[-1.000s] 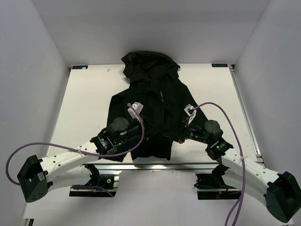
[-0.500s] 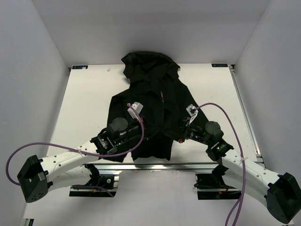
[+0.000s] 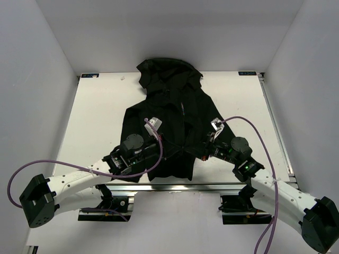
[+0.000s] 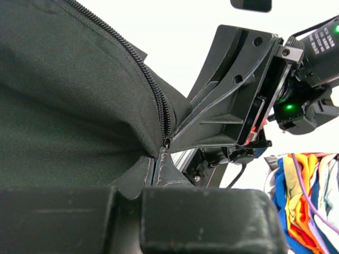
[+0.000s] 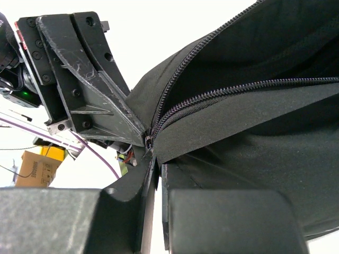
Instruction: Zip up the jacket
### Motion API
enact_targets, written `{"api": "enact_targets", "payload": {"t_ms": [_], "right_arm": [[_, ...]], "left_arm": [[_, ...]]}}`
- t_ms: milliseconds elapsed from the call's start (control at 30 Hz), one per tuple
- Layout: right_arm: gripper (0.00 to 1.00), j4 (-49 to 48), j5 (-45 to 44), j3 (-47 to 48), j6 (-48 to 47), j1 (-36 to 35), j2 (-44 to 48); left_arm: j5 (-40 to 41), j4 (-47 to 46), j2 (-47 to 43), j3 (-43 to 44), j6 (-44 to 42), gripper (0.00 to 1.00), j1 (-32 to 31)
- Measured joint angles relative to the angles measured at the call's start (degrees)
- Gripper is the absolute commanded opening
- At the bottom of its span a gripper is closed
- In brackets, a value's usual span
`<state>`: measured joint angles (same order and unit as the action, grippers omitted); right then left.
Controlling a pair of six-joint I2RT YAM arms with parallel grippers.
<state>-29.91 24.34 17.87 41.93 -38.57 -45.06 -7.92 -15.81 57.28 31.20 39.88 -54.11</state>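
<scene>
One black jacket (image 3: 159,114), hood (image 3: 167,69) far, hem (image 3: 175,173) near, zipper (image 3: 183,108) lengthwise.

Black jacket (image 3: 168,108) spread on white table (image 3: 95,116)

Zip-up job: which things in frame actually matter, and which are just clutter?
In the job:
- jacket
- its zipper, still open
- left gripper and right gripper, both with jaws shut on the jacket's bottom edge at the zipper's foot

Lying about:
- pile of coloured cloth, background of the left wrist view
- cardboard box, background of the right wrist view
</scene>
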Motion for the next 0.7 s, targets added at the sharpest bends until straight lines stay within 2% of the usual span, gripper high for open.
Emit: {"api": "enact_targets", "payload": {"t_ms": [700], "right_arm": [[0.00,9.6,1.9,3.6,0.5,1.5,-0.3]], "left_arm": [[-4.7,0.8,0.7,-1.0,-1.9,0.00,0.7]]}}
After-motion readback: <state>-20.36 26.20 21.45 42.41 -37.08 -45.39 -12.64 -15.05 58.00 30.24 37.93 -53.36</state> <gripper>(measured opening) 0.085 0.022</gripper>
